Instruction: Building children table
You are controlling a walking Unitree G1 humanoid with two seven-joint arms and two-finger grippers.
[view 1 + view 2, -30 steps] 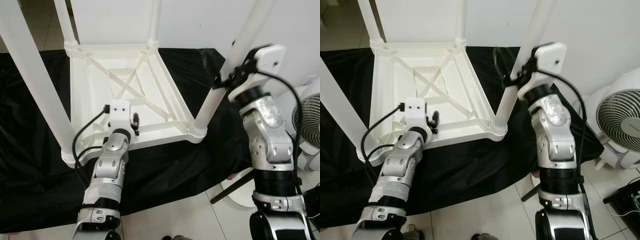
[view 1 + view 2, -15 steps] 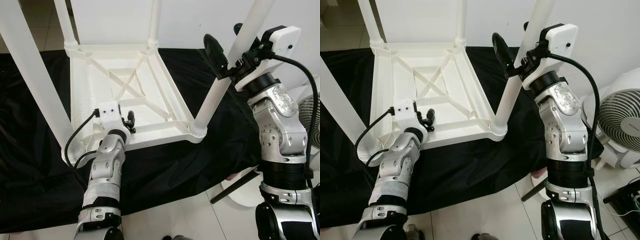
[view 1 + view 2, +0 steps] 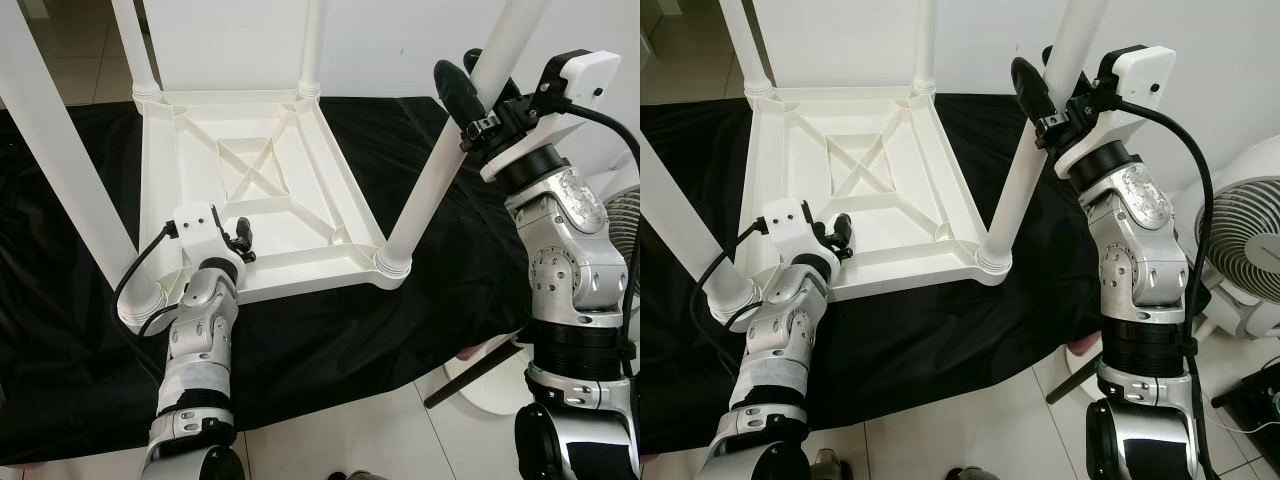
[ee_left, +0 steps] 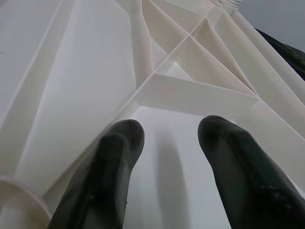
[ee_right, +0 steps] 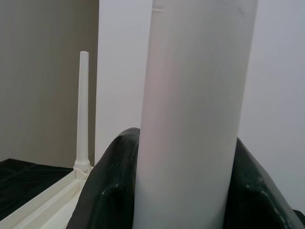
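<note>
A white plastic table (image 3: 250, 170) lies upside down on a black cloth, its four legs pointing up. My right gripper (image 3: 462, 72) is shut on the near right leg (image 3: 425, 185), high up, a black finger on each side; the right wrist view has the leg (image 5: 195, 95) between its fingers (image 5: 109, 191). My left gripper (image 3: 243, 243) hovers open just over the ribbed underside by the near rim, close to the near left leg (image 3: 60, 140). Nothing lies between its fingers (image 4: 114, 162).
The black cloth (image 3: 330, 340) covers the work table under the white table. A white fan (image 3: 1245, 240) stands at the right, with a dark rod (image 3: 470, 375) slanting by its base. Pale floor tiles (image 3: 350, 440) lie in front and a white wall behind.
My right gripper has moved up the near right leg. My left gripper has shifted left along the near rim, staying open.
</note>
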